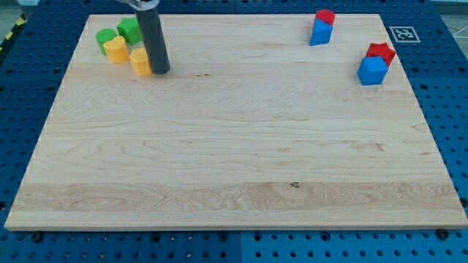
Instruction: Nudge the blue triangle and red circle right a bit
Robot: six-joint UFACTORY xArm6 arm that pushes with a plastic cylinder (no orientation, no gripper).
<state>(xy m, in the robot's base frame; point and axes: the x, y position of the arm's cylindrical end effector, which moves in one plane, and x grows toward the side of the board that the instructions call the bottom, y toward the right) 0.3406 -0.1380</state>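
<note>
The blue triangle (320,33) lies near the board's top right, with the red circle (325,16) touching it just above. My tip (160,71) is far off at the view's top left, touching the right side of an orange block (140,62). The rod rises from there out of the view's top.
A yellow block (115,50) and two green blocks (106,37) (130,29) cluster by the orange one. A blue cube (372,71) and a red star (382,52) sit at the right edge. The wooden board (234,161) lies on a blue pegboard table; a marker tag (403,33) is at top right.
</note>
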